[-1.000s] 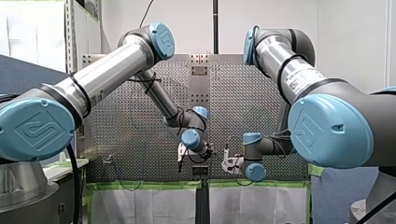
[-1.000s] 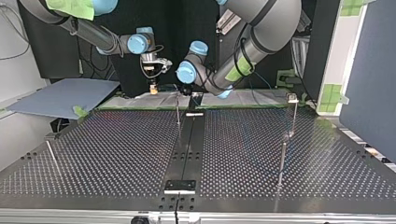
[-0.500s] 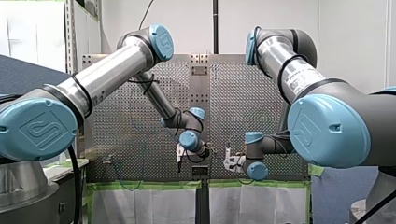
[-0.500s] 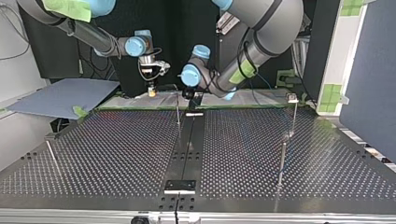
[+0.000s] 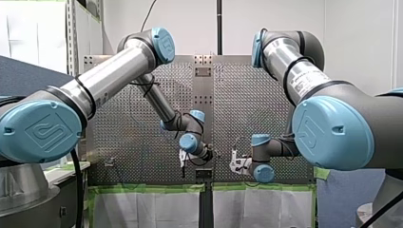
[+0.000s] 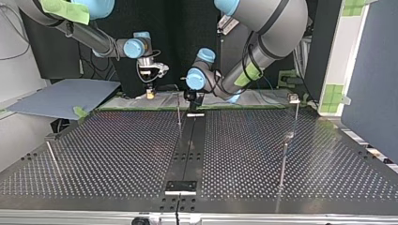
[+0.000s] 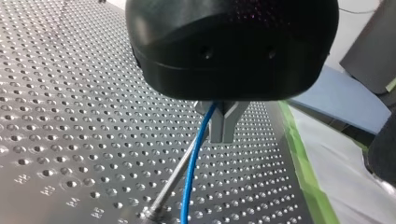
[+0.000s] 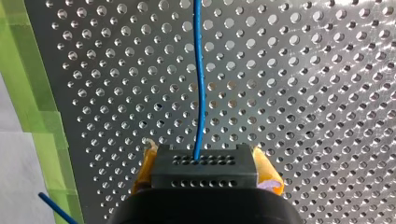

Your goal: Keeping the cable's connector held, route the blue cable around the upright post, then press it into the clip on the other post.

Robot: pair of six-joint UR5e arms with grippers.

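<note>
Now, front view first: my left gripper (image 5: 183,160) has slid toward the table's (image 5: 237,104) edge at the view's left over the last second. My right gripper (image 5: 234,164) has edged the opposite way, so the gap between them is wider. Both hang close to the table's edge nearest the arms.

Top view: my left gripper stood almost in line with the upright post (image 6: 179,112) a second ago and now sits clear of it on the view's right. My right gripper has drifted slightly to the view's left, so the post stands between the two. The second post (image 6: 295,117), with its clip (image 6: 294,98), is by the table's corner at the view's right, well apart from both grippers.

Left wrist view: the metal fingers (image 7: 224,126) are pressed together on the blue cable (image 7: 192,163). The cable drops from them and passes just beside the post; I cannot tell whether it touches.

Right wrist view: the yellow pads (image 8: 268,176) pinch the black connector (image 8: 204,165), and the cable runs straight out ahead over the table.

I judge that the spreading is drawing the cable toward the post. The routing looks barely begun, and the clip step is not yet done.
</note>
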